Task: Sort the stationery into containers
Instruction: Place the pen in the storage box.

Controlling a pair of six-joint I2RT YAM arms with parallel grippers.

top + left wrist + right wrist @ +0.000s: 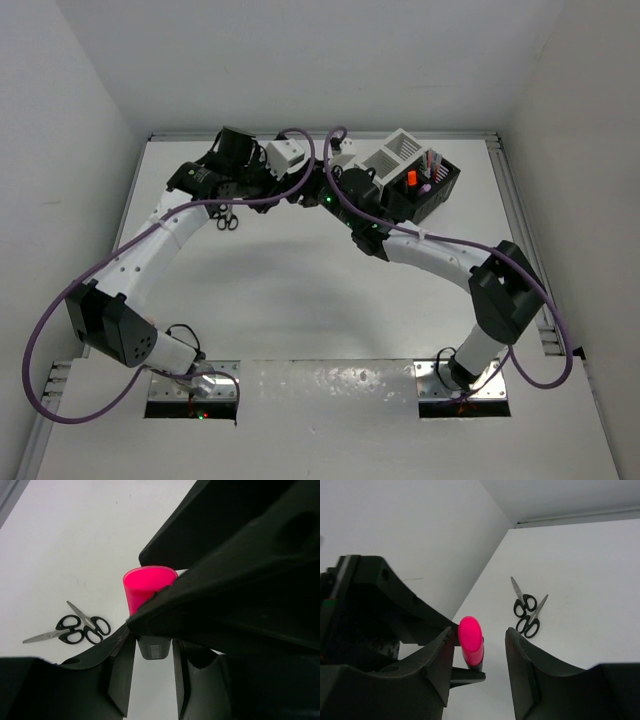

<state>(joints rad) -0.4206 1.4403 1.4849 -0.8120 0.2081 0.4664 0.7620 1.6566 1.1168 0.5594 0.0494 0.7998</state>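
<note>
A pink highlighter (149, 586) hangs in the air at the back of the table with my left gripper (152, 647) shut on its grey end. My right gripper (479, 632) is open around the same pink highlighter (470, 639). The marker lies close to the right gripper's left finger (437, 652), with a gap to the other finger. Two black-handled scissors (226, 220) lie crossed on the table below the left wrist. They also show as the scissors (75, 628) and the scissors (527, 611) in the wrist views. The joined white container (392, 153) and black container (440, 188) stand at the back right.
An orange highlighter (411, 178) and thin pens (431, 163) stand in the black container. White walls close the table at left, back and right. Purple cables loop over both arms near the containers.
</note>
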